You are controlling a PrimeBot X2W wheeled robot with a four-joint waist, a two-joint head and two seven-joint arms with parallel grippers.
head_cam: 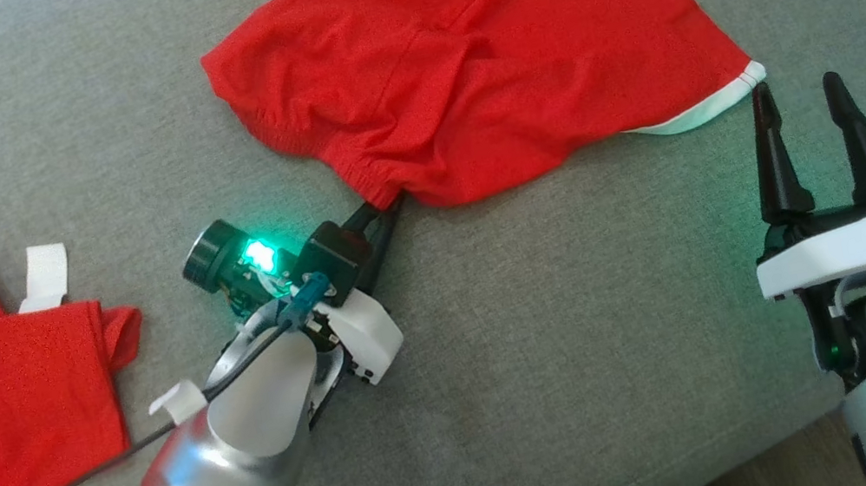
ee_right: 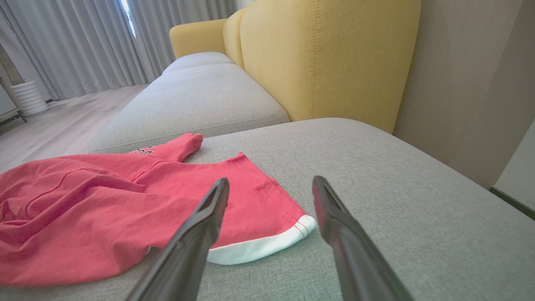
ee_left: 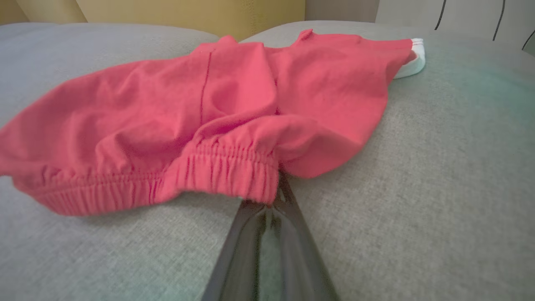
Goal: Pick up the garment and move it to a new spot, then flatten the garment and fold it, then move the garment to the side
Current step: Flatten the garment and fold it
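A grey sofa (head_cam: 590, 340) seat with a yellow backrest (ee_right: 334, 54) carries everything, and pale curtains (ee_right: 75, 42) hang beyond it. The red shorts (head_cam: 477, 86) lie rumpled across the far middle of the seat, with printed lettering at their far edge. A second red garment (head_cam: 9, 393) lies bunched at the seat's left edge, well apart from the shorts. The left pincer (head_cam: 388, 200) is closed on the shorts' elastic waistband (ee_left: 225, 171) at its near corner. The right pincer (head_cam: 801, 102) is spread wide and holds nothing, with its tips just beside the white-trimmed hem (head_cam: 718, 105).
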